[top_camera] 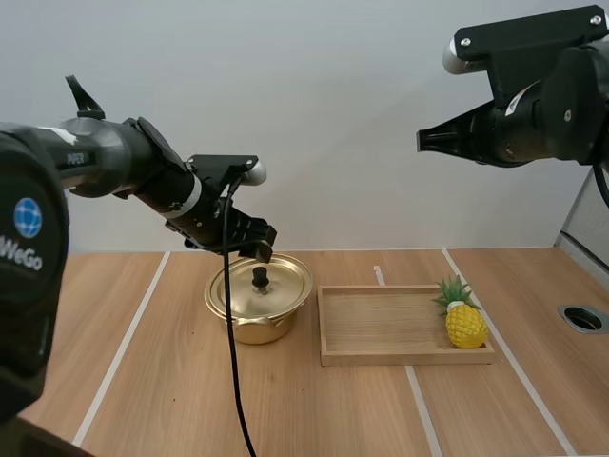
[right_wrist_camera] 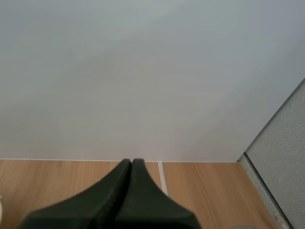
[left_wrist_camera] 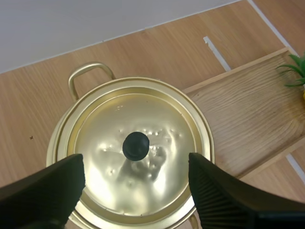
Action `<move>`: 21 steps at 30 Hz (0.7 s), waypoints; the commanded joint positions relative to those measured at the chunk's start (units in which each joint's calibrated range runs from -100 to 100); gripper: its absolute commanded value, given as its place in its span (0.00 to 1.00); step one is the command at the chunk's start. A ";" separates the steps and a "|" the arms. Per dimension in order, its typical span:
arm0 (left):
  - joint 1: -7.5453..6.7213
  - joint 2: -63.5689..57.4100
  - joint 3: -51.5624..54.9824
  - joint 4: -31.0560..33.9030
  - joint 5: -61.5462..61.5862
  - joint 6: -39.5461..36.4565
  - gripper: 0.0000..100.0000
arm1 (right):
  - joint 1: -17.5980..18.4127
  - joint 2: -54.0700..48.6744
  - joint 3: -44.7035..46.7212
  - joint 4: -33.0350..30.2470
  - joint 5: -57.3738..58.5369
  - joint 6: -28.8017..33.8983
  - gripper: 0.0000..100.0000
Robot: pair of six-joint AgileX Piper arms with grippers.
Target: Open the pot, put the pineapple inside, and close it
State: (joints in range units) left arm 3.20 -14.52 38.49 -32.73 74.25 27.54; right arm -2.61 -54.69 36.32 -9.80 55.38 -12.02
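A gold pot (top_camera: 259, 300) stands on the table with its lid (left_wrist_camera: 136, 152) on and a black knob (left_wrist_camera: 136, 145) in the lid's middle. My left gripper (top_camera: 255, 246) hovers just above the knob, open, its fingers (left_wrist_camera: 52, 183) wide apart on either side of the knob without touching it. A yellow pineapple (top_camera: 464, 320) with green leaves lies at the right end of the wooden tray (top_camera: 381, 328). My right gripper (top_camera: 423, 140) is held high above the tray, shut, its fingers (right_wrist_camera: 131, 179) pressed together on nothing.
The tray sits right beside the pot. A round hole (top_camera: 582, 318) is set in the table at the far right. White lines run across the tabletop.
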 commanded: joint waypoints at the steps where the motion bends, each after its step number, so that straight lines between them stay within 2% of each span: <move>1: -0.18 2.27 0.12 -2.01 -1.11 1.34 1.00 | -0.22 -0.23 -0.51 0.62 0.00 0.12 0.00; 21: -0.18 8.39 0.12 -3.89 -1.56 5.78 1.00 | -0.22 -0.23 -0.51 2.19 1.63 0.12 0.00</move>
State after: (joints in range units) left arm 3.20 -6.70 38.53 -35.14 73.38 32.76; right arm -2.61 -54.69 36.32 -7.75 56.64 -12.02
